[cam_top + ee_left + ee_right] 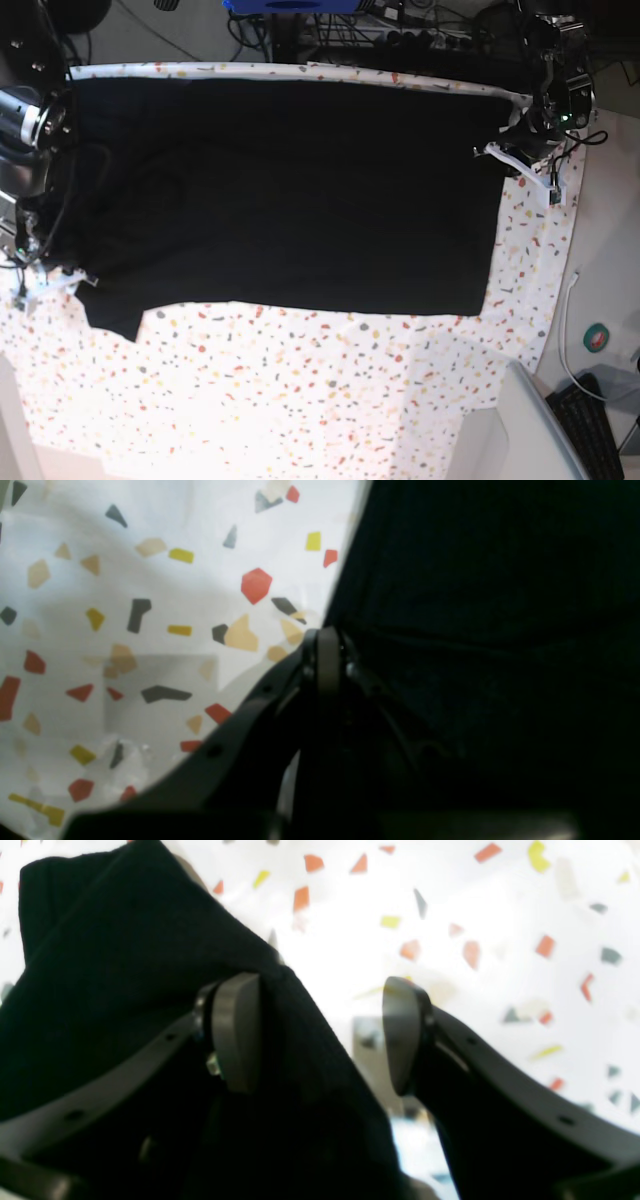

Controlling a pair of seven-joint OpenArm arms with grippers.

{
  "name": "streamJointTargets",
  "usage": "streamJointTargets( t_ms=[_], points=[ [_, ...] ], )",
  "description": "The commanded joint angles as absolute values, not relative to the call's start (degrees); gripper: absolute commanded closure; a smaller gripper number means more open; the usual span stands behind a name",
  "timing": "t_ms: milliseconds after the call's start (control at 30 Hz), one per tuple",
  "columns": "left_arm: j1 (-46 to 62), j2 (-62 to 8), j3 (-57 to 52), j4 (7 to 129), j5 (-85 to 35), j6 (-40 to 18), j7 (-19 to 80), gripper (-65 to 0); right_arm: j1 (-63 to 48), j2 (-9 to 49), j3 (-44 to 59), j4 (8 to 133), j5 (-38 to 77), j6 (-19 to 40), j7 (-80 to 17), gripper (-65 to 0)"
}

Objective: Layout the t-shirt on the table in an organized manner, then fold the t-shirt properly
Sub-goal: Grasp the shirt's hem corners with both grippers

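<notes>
The black t-shirt [290,190] lies spread wide on the white flecked table [300,390]; its print and neck label do not show. My left gripper [497,152] is at the shirt's right edge. In the left wrist view its jaws [332,645] are closed together on the edge of the black fabric [490,630] over the table [150,630]. My right gripper [70,278] is at the shirt's lower left corner. In the right wrist view it [320,1035] is open, with the edge of the fabric [115,965] between its pads above the table [500,915].
Cables and equipment [330,25] line the far side behind the table. A grey bin [530,430], a keyboard [600,420] and a green tape roll [599,338] lie beyond the table's right edge. Bare flecked surface stretches in front of the shirt.
</notes>
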State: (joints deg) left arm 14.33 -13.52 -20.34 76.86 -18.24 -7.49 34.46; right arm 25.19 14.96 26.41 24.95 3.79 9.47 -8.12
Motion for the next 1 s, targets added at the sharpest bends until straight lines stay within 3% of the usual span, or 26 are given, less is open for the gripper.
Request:
streamJointTargets(
  t_ms=[0, 100, 233, 467, 633, 867, 967],
  points=[
    [14.55, -14.46, -20.44, 77.14, -17.27, -6.64, 35.74, 0.0, 23.16, 15.52, 26.59, 26.95, 3.56, 8.48, -10.07, -35.4],
    [14.55, -14.90, -20.44, 77.14, -17.27, -6.64, 35.74, 0.0, 18.59, 13.23, 26.59, 35.74, 3.56, 8.48, -10.42, -35.4],
    [14.55, -14.90, -20.44, 77.23, -17.27, -6.64, 35.74, 0.0, 16.92, 12.26, 26.59, 46.81, 3.56, 8.48, -17.98, -35.6],
    [14.55, -14.55, -20.44, 77.58, -17.27, -6.64, 35.82, 0.0, 21.49, 12.35, 26.15, 51.47, 3.56, 8.57, -23.52, -35.9],
    [14.55, -14.64, -20.44, 77.32, -17.27, -6.64, 35.82, 0.0, 26.68, 12.53, 25.98, 43.56, 3.47, 8.75, -22.55, -36.0],
    [14.55, -14.73, -20.44, 77.41, -17.36, -6.64, 35.74, 0.0, 34.33, 14.55, 20.97, 19.38, 3.30, 8.75, -7.96, -35.9],
    [14.55, -14.73, -20.44, 77.32, -17.36, -6.64, 35.74, 0.0, 34.51, 14.55, 19.47, 17.27, 3.30, 8.57, -4.88, -35.6]
  ],
)
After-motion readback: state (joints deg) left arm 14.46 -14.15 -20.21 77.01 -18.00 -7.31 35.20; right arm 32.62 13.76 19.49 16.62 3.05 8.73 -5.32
